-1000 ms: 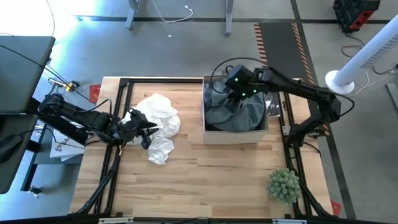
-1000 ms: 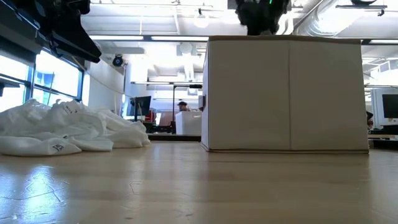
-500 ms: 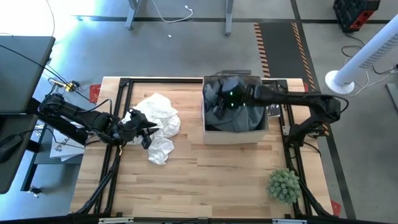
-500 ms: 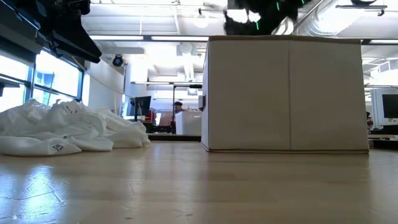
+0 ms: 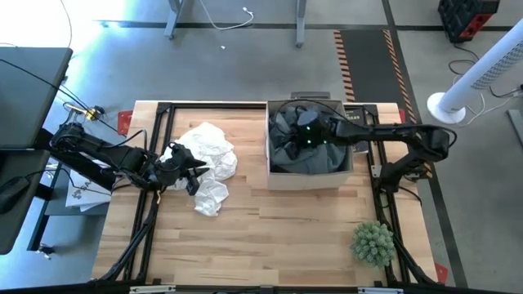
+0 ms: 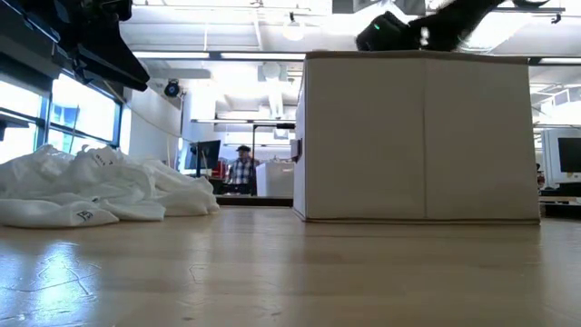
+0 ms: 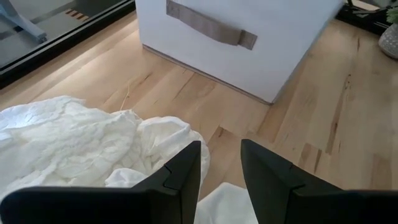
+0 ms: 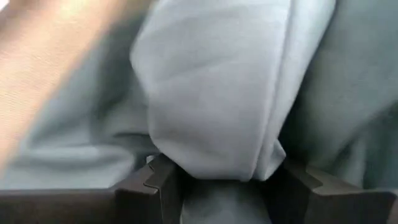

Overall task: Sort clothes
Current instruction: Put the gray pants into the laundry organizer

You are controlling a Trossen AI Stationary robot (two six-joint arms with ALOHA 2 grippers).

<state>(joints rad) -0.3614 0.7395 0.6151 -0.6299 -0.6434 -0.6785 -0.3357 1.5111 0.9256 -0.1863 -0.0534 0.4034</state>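
A white garment (image 5: pixel 208 159) lies crumpled on the table's left half; it also shows in the low view (image 6: pixel 91 186) and the left wrist view (image 7: pixel 74 143). My left gripper (image 5: pixel 189 173) is open just over its near right part (image 7: pixel 221 168). A grey-green garment (image 5: pixel 319 155) fills the tan cardboard box (image 5: pixel 309 181). My right gripper (image 5: pixel 296 139) reaches into the box and is part open in this garment (image 8: pixel 217 93). The plaid and black garments do not show. My right gripper has a bunched fold of the grey-green garment (image 8: pixel 214 158) between its two fingers (image 8: pixel 155 180). The fold holds several layers. The arm comes from the table's right and slants down into the box. The rest of the garment lies in the box.
The box (image 6: pixel 418 136) stands at the far right of the table, its handle side (image 7: pixel 211 30) facing my left gripper. A green artificial plant (image 5: pixel 373 242) stands at the near right corner. Black frame rails (image 5: pixel 159 122) border the table. A person (image 6: pixel 241 170) stands in the room behind.
My right gripper has gone from above the box's far side toward the table's left and down into the box, tipping to a flatter slant, and now sits in the grey-green garment.
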